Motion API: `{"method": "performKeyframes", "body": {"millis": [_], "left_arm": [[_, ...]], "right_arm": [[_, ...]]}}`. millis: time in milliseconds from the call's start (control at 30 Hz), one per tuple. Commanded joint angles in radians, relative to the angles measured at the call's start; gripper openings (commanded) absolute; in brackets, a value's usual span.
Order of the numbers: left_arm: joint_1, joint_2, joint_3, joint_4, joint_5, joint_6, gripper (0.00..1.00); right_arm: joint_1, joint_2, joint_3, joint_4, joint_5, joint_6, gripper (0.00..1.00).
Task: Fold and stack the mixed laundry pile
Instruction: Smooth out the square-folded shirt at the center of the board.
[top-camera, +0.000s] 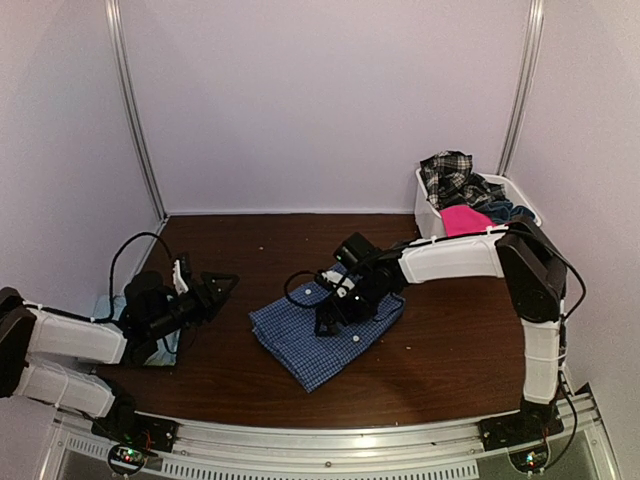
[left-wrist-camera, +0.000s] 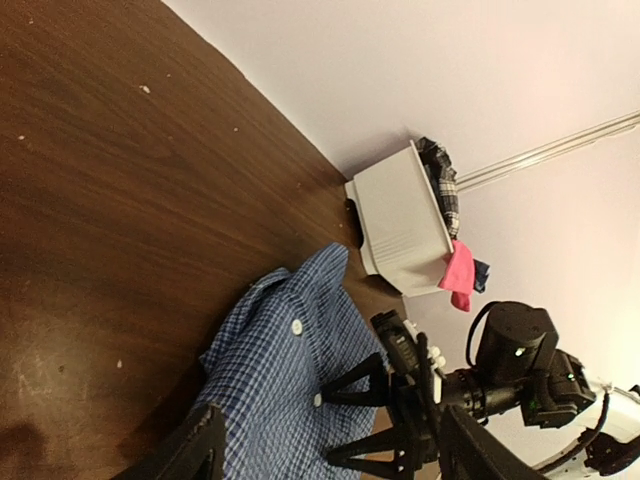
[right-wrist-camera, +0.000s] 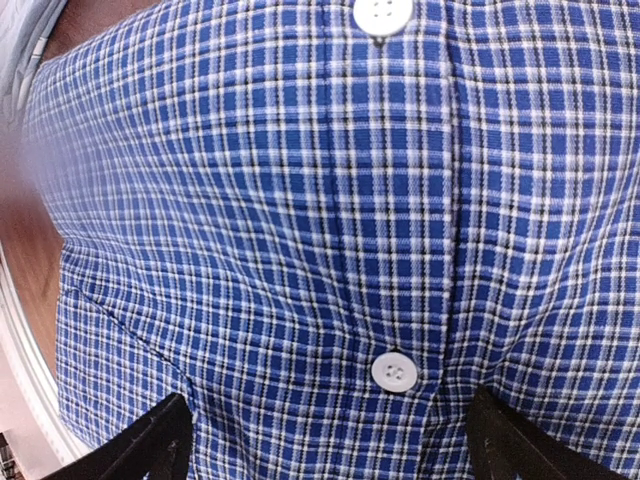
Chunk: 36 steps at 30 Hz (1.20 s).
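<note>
A blue small-check button shirt (top-camera: 305, 345) lies folded in the middle of the table. My right gripper (top-camera: 332, 315) is low over it, open, the checked cloth (right-wrist-camera: 300, 200) filling its view and a white button (right-wrist-camera: 393, 371) between the fingers (right-wrist-camera: 152, 447). My left gripper (top-camera: 218, 288) hangs open to the left of the shirt (left-wrist-camera: 265, 385), apart from it and holding nothing. The rest of the pile sits in the basket: a black-white plaid piece (top-camera: 448, 175), a hot pink piece (top-camera: 465, 220) and dark navy pieces (top-camera: 508, 211). A pale blue piece (top-camera: 105, 303) shows under my left arm.
The white plastic basket (top-camera: 428, 215) stands at the back right corner against the wall. White walls with metal rails close in the table at the back and sides. Dark wood table (top-camera: 260, 250) shows around the shirt.
</note>
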Motion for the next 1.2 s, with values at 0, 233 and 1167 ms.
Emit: {"method": "performKeyframes", "body": {"millis": [0, 233, 1167], "left_arm": [[0.053, -0.118, -0.063, -0.318, 0.013, 0.111, 0.74], [0.001, -0.133, -0.023, -0.420, 0.218, 0.152, 0.67], [-0.072, 0.209, 0.080, -0.079, 0.306, 0.042, 0.67]], "right_arm": [[-0.011, 0.119, -0.035, -0.098, -0.004, 0.045, 0.97], [-0.011, 0.128, -0.011, -0.115, -0.001, 0.039, 0.97], [-0.010, 0.190, 0.064, -0.148, -0.007, 0.060, 0.97]]}}
